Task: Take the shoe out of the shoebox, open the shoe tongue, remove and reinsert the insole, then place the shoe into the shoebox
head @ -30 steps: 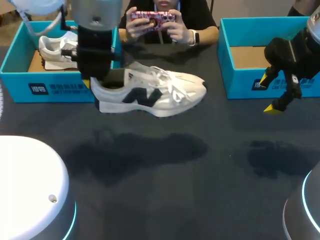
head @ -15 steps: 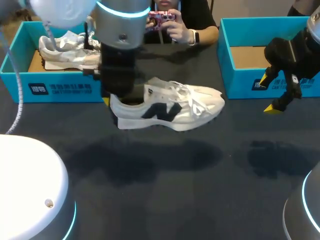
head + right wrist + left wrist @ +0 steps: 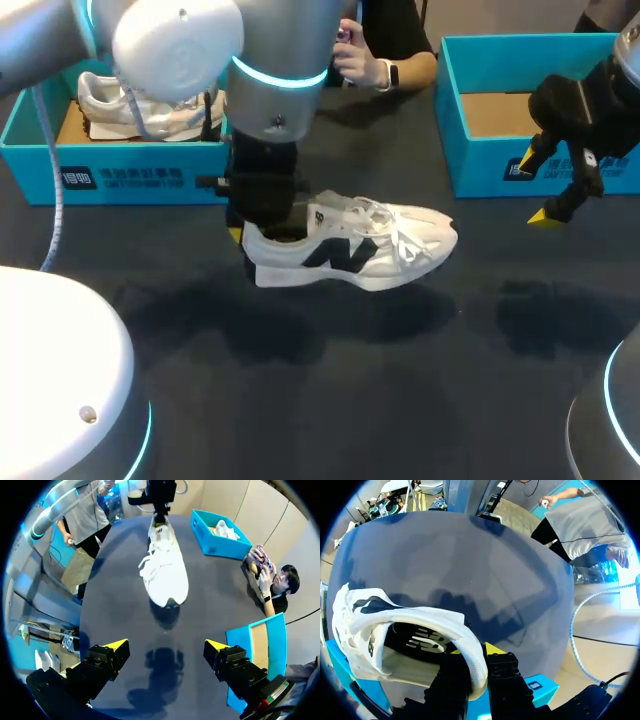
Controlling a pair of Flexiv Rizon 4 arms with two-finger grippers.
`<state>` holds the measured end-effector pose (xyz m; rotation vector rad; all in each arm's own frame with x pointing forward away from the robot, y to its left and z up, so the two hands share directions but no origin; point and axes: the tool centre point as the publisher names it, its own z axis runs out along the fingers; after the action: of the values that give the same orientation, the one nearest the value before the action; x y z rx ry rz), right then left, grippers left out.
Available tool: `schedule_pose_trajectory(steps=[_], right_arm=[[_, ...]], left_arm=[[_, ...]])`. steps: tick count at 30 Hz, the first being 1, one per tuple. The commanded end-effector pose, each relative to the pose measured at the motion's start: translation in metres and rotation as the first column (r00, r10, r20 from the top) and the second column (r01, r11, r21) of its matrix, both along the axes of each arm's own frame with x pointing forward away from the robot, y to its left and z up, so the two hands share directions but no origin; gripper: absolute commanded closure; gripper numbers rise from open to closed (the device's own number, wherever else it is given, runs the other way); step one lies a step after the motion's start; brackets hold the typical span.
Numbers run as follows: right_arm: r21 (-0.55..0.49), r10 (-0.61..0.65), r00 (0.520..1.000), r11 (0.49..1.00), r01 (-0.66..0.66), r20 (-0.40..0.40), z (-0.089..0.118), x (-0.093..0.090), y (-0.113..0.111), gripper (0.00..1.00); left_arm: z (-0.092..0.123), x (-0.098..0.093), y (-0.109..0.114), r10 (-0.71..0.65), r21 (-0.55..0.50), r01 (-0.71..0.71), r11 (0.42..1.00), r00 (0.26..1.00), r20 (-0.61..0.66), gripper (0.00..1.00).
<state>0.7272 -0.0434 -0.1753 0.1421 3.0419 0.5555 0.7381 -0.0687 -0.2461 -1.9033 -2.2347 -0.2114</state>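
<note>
Above the middle of the dark worktop (image 3: 400, 400) hangs the white lace-up sneaker with black logo (image 3: 370, 250), heel collar clamped in my left gripper (image 3: 477, 662). Lower it level, sole flat, before release. My right gripper (image 3: 166, 646) hovers open near the right edge.

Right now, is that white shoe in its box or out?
Out. The left gripper clamps the shoe by its heel over the table, clear of the left shoebox and right shoebox.
</note>
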Motion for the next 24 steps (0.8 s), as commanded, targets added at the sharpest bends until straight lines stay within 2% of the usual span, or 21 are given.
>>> schedule_pose_trajectory(steps=[1, 7, 15, 24], right_arm=[[-0.002, 0.000, 1.000, 1.000, 0.000, -0.002, -0.001, 0.001, 0.001, 0.00], [-0.002, 0.000, 1.000, 1.000, 0.000, -0.002, -0.001, 0.001, 0.001, 0.00], [-0.002, 0.000, 1.000, 1.000, 0.000, -0.002, -0.001, 0.001, 0.001, 0.00], [-0.002, 0.000, 1.000, 1.000, 0.000, -0.002, -0.001, 0.001, 0.001, 0.00]], left_arm=[[-0.030, 0.000, 0.000, 0.010, 0.002, -0.010, 1.000, 1.000, -0.015, 1.00], [-0.056, -0.001, -0.004, 0.011, -0.005, -0.011, 1.000, 1.000, 0.001, 1.00], [-0.077, -0.004, -0.009, -0.027, -0.013, 0.027, 1.000, 0.999, 0.019, 1.00], [-0.097, -0.006, -0.015, -0.004, 0.016, 0.004, 1.000, 0.999, 0.036, 1.00]])
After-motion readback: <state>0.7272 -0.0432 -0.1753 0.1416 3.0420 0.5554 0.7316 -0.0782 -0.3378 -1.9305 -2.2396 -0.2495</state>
